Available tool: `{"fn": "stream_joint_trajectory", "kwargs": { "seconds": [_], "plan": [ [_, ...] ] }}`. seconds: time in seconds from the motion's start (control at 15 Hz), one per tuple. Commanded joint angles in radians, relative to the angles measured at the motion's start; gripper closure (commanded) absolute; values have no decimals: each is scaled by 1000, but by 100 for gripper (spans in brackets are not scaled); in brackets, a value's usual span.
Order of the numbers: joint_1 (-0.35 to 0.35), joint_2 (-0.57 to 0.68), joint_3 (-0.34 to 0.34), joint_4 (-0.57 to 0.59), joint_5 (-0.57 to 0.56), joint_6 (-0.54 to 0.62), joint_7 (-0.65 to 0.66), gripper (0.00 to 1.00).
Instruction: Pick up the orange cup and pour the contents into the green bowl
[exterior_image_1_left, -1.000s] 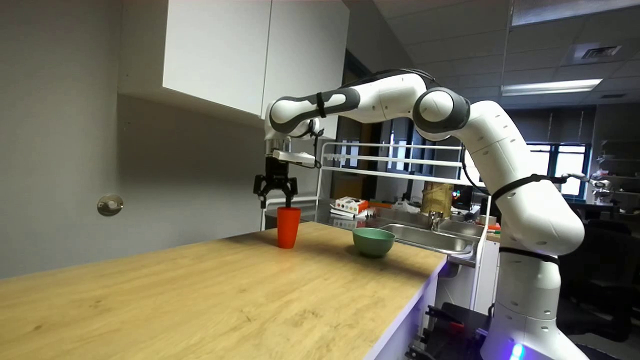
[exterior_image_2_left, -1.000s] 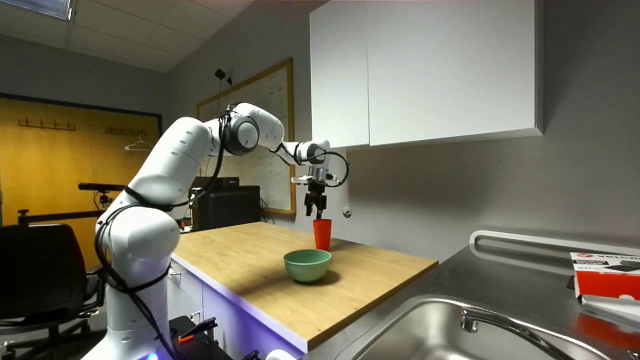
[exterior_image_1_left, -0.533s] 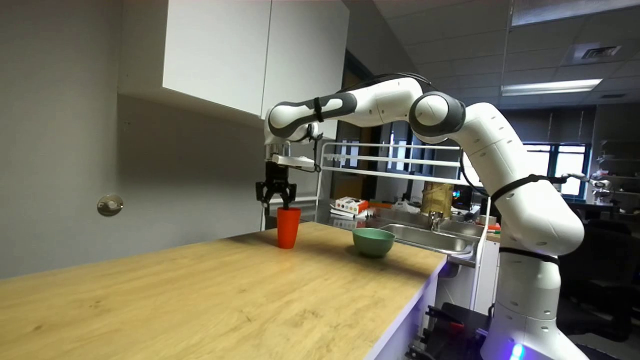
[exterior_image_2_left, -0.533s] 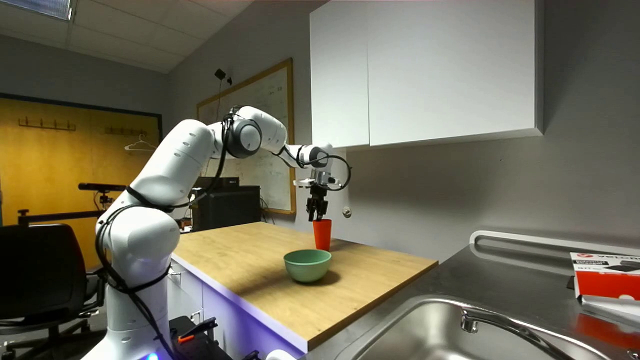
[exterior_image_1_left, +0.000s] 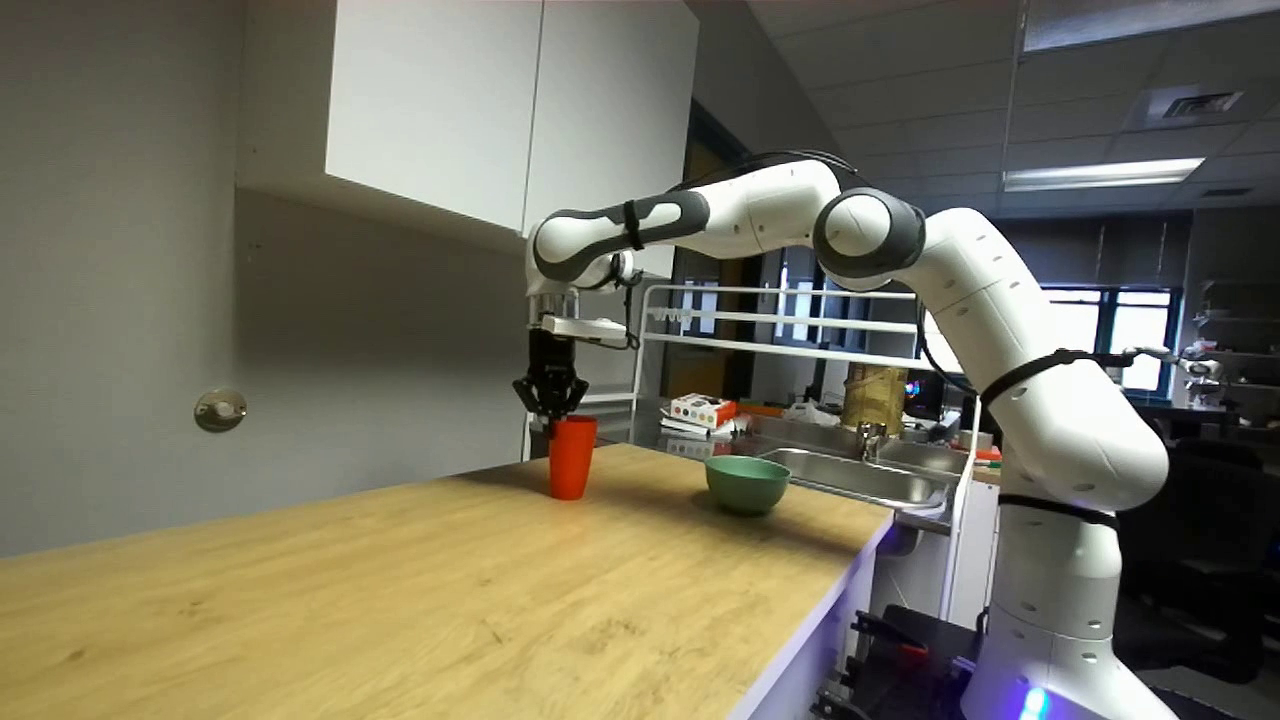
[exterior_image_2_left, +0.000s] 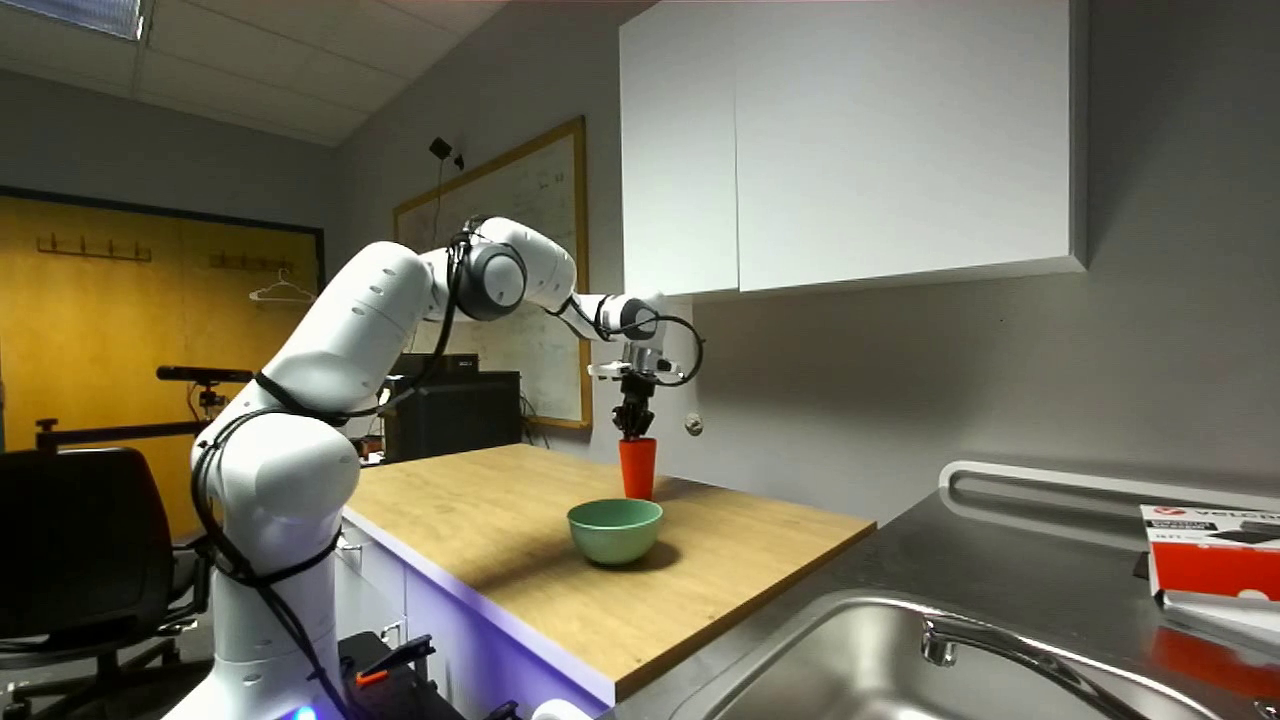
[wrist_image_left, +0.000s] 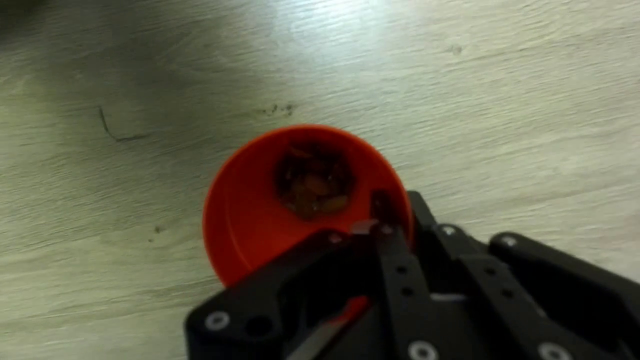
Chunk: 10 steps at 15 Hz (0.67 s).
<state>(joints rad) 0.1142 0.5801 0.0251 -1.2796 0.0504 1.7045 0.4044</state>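
Observation:
The orange cup (exterior_image_1_left: 571, 468) stands upright on the wooden counter in both exterior views. In the wrist view small brownish pieces (wrist_image_left: 316, 186) lie at the bottom of the cup (wrist_image_left: 250, 212). My gripper (wrist_image_left: 406, 207) straddles the cup's wall from above, one fingertip (wrist_image_left: 384, 205) inside the rim and the opposite one outside. The jaws are still closing on that wall, with a small gap left between them. The green bowl (exterior_image_2_left: 610, 540) rests on the counter some way from the cup; its inside is mostly hidden in an exterior view (exterior_image_1_left: 747, 492).
A wall cabinet (exterior_image_1_left: 440, 110) hangs above the cup and arm. Past the counter's end lie a steel sink (exterior_image_2_left: 850, 660) and faucet (exterior_image_2_left: 1020, 650). A white rack (exterior_image_1_left: 790, 320) stands behind the counter in an exterior view. The wall (exterior_image_2_left: 850, 440) runs close behind the cup.
The gripper has gone from open to nearly shut on the cup's wall and has come down a little. The cup has shifted slightly toward the outer finger. The bowl has not moved.

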Motion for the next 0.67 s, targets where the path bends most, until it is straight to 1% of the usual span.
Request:
{"fn": "stream_joint_trajectory", "kwargs": {
  "seconds": [0.0, 0.13, 0.33, 0.6],
  "plan": [
    [6, 9, -10, 49, 10, -28, 10, 100],
    [3, -17, -7, 40, 15, -16, 0, 97],
    [-9, -86, -5, -14, 32, 38, -12, 97],
    [-50, -221, -8, -151, 104, 189, -5, 98]
  ]
}}
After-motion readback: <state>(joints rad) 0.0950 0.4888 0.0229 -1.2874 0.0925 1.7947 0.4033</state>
